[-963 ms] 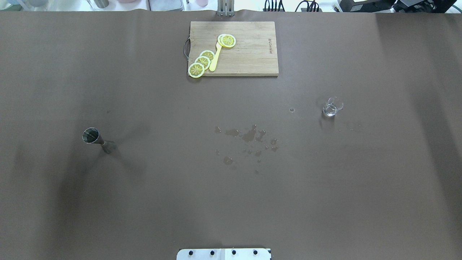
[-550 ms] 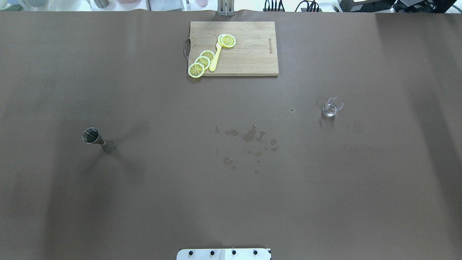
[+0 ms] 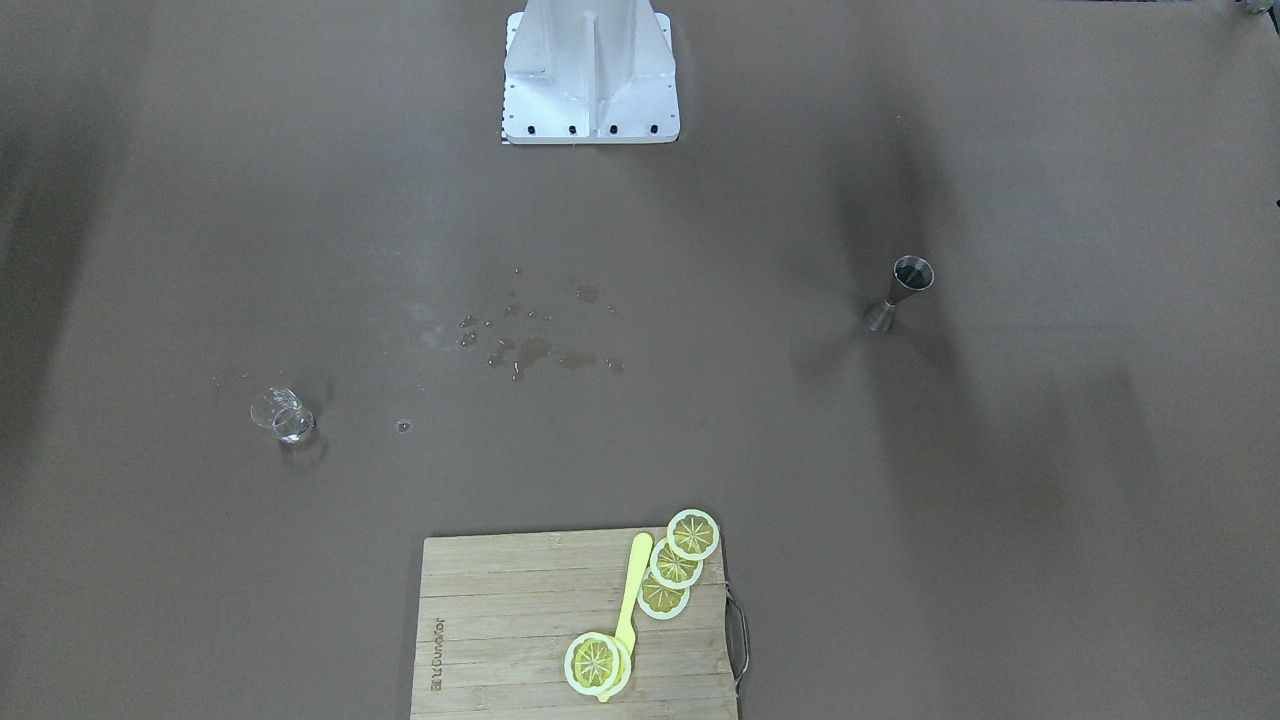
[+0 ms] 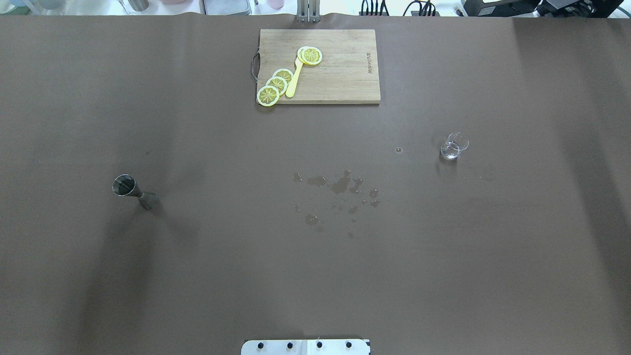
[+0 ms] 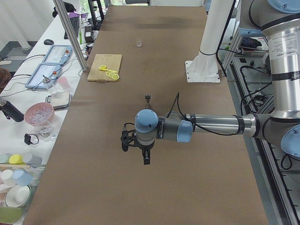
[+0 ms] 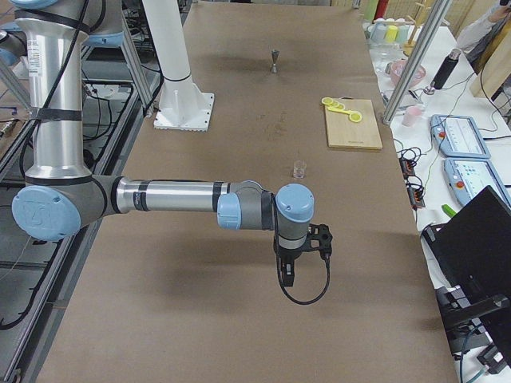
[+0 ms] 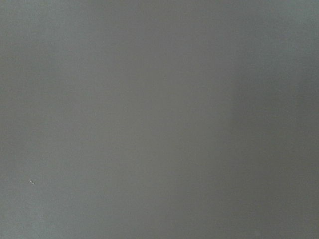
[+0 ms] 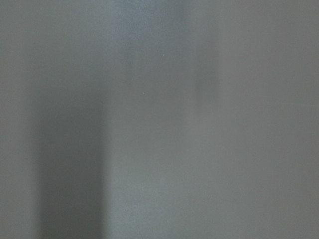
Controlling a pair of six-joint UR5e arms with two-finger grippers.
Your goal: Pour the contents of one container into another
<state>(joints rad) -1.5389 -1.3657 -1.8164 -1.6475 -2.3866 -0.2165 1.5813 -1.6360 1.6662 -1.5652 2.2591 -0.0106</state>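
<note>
The small clear glass cup (image 4: 453, 146) stands upright on the brown table at the right, also seen in the front view (image 3: 283, 417). Far off at the left, the steel hourglass jigger (image 4: 133, 191) stands upright (image 3: 897, 293). Neither gripper appears in the overhead or front view. The left gripper (image 5: 146, 159) hangs over bare table short of the jigger (image 5: 148, 98), fingers pointing down. The right gripper (image 6: 287, 275) hangs over bare table short of the cup (image 6: 299, 168). I cannot tell whether either is open or shut. Both wrist views show only blurred table surface.
A wooden cutting board (image 4: 340, 79) with several lemon slices (image 4: 276, 85) and a yellow utensil lies at the far middle. Spilled droplets (image 4: 340, 186) mark the table's centre. The robot's white base plate (image 4: 305, 346) sits at the near edge.
Cup, jigger and board have not moved. The left gripper has shifted over the table and risen a little; the right one has barely moved.
</note>
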